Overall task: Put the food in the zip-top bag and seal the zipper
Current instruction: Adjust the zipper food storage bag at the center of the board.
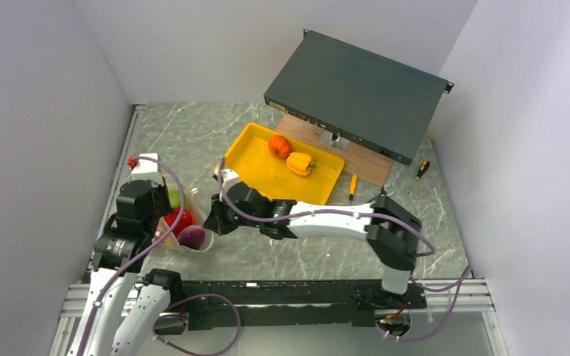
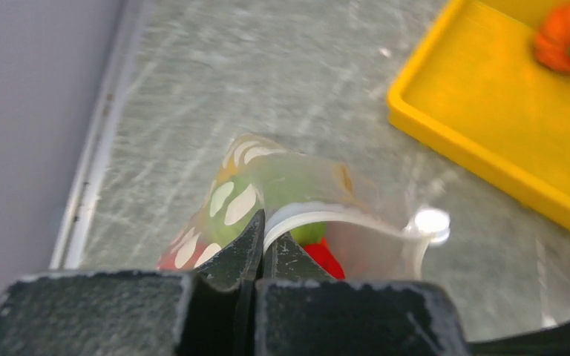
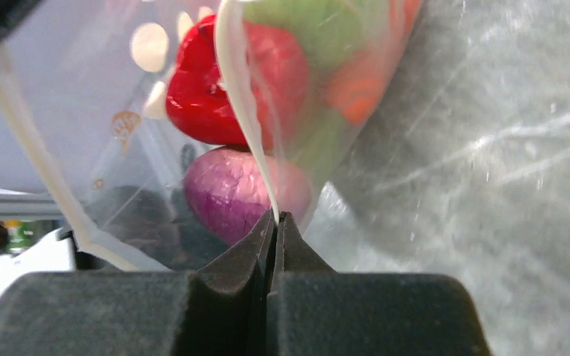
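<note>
Yellow tray [image 1: 261,180] sits toward the far edge of the table [image 1: 193,133] and holds an orange piece [image 1: 279,146] and a yellow piece [image 1: 300,163]. Clear bag [image 2: 304,185] lies near the left edge and contains a red piece [image 3: 193,96], a purple piece [image 3: 230,189] and a green piece [image 3: 326,30]. Left gripper [image 2: 263,222] and right gripper [image 3: 276,219] each have jaws pressed together, pinching the bag's zipper strip [image 3: 243,111].

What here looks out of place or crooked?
The dark flat metal box at the back looks tilted, one side raised above a wooden board. A red-orange food and a yellow-orange food lie in the yellow tray, outside the zip-top bag that the left hand and right hand pinch.
</note>
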Available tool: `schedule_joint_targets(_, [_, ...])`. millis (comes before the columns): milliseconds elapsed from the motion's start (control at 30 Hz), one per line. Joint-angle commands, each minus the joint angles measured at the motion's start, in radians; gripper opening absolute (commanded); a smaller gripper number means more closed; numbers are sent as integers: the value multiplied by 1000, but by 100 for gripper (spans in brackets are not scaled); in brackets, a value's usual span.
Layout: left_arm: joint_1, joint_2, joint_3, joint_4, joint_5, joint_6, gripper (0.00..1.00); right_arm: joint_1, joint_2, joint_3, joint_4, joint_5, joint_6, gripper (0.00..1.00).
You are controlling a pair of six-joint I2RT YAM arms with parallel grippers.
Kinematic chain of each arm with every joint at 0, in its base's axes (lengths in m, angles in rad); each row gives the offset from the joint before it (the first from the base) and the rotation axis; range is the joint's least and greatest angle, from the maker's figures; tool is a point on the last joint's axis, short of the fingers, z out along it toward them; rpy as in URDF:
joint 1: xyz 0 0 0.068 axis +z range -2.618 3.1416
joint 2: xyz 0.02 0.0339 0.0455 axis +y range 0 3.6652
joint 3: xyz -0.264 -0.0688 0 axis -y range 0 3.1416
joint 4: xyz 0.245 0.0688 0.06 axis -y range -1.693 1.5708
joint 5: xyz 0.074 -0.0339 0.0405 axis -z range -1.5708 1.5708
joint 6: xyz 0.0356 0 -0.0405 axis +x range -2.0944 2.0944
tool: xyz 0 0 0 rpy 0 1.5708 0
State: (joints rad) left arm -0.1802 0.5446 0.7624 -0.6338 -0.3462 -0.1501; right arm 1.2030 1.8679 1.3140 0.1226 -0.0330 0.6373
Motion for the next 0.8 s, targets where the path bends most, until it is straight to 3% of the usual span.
schedule_joint_targets(0, [-2, 45, 194, -144, 343, -30, 0, 2, -251, -76, -34, 53, 302, 0])
schedule_joint_targets(133, [-2, 130, 360, -320, 666, -94, 0, 5, -369, -144, -96, 56, 491, 0])
schedule_joint_targets(333, [-13, 103, 291, -182, 984, -262, 0, 28, -502, -268, -23, 179, 673, 0])
schedule_joint_targets(567, [-121, 182, 75, -95, 894, -288, 0, 29, -541, -440, 40, 301, 805, 0])
schedule_joint_targets(667, [-153, 235, 155, -169, 841, -259, 0, 31, -590, -413, 17, 330, 733, 0])
schedule_joint_targets(767, [-156, 216, 247, -167, 878, -245, 0, 46, -662, -370, -28, 398, 694, 0])
